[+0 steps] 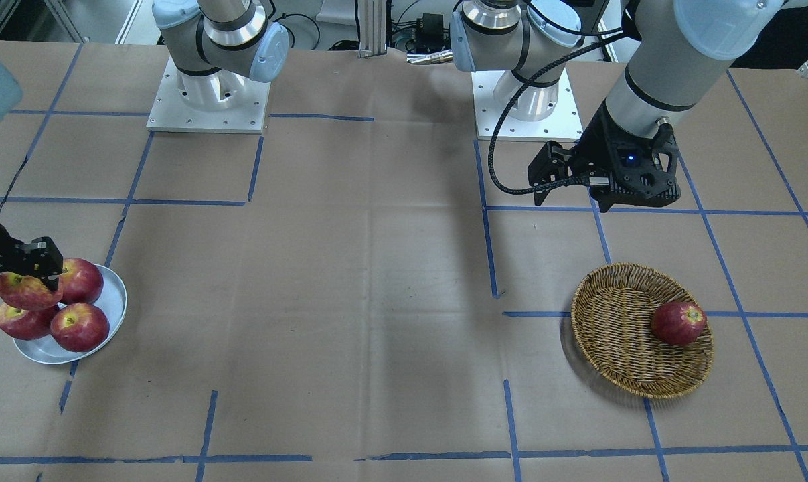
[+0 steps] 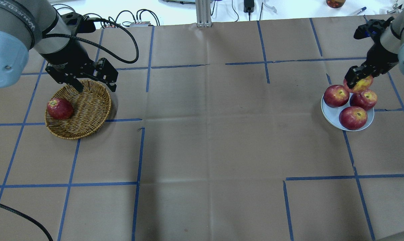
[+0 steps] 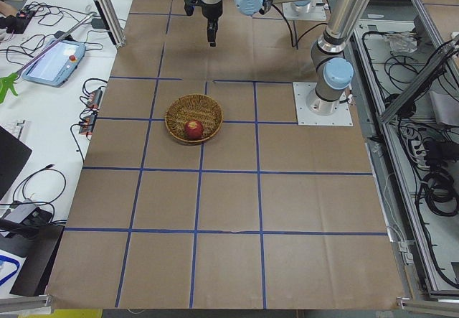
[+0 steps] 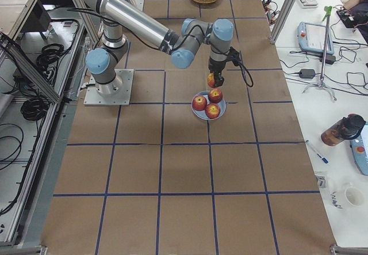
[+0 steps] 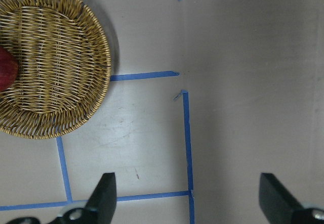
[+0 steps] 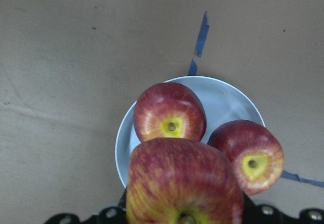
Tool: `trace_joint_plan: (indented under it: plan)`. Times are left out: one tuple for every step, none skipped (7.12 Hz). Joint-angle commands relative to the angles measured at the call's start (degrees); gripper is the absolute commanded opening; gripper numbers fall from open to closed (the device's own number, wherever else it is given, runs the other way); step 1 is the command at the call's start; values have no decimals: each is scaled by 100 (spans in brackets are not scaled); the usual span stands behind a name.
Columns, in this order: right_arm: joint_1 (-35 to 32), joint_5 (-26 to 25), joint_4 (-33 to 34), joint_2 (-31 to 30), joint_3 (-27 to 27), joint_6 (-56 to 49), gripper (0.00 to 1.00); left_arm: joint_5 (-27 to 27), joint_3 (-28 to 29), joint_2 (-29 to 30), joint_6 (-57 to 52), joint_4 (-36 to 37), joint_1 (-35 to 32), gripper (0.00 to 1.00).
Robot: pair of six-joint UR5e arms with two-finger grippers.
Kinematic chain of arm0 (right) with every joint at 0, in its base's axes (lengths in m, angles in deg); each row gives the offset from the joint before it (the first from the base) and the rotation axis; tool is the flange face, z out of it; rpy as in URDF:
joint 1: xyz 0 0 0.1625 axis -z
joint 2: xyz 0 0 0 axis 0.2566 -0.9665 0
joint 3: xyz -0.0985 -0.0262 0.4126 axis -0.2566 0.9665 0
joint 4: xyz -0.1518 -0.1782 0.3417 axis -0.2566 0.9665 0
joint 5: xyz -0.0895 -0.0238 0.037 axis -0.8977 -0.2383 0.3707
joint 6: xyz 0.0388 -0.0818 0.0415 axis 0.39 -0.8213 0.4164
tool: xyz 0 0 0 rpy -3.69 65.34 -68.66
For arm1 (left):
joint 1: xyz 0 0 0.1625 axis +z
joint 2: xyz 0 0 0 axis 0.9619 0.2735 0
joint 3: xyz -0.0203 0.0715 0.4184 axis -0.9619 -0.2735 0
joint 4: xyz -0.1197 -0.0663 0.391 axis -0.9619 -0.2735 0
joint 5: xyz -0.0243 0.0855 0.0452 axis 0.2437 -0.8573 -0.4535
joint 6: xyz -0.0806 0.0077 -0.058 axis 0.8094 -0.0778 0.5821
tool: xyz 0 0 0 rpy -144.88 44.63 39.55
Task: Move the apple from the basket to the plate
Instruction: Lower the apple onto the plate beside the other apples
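The pale, yellow-streaked apple is held in my right gripper, which is shut on it just above the white-grey plate. It hangs over the plate, close above three darker red apples lying on the plate. The held apple also shows in the front view. My left gripper is open and empty, above the table beside the wicker basket. One deep-red apple lies in the basket.
Brown paper with blue tape lines covers the table. The two arm bases stand on the robot's side. The basket and the plate are at opposite ends of the table.
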Motion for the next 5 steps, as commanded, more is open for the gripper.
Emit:
trace_joint_plan:
  plan:
    - [240,24,372,338,-84,-359,51,-2,0,2,-6,0,0,99]
    - [197,24,372,322,-76,-333,51,-2,0,2,-6,0,0,99]
    - [153,24,372,304,-93,-324,51,-2,0,2,-15,0,0,99]
    - [153,16,363,356,-102,-376,51,-2,0,2,-6,0,0,99]
    - [153,-37,346,357,-111,-377,51,-2,0,2,-15,0,9,99]
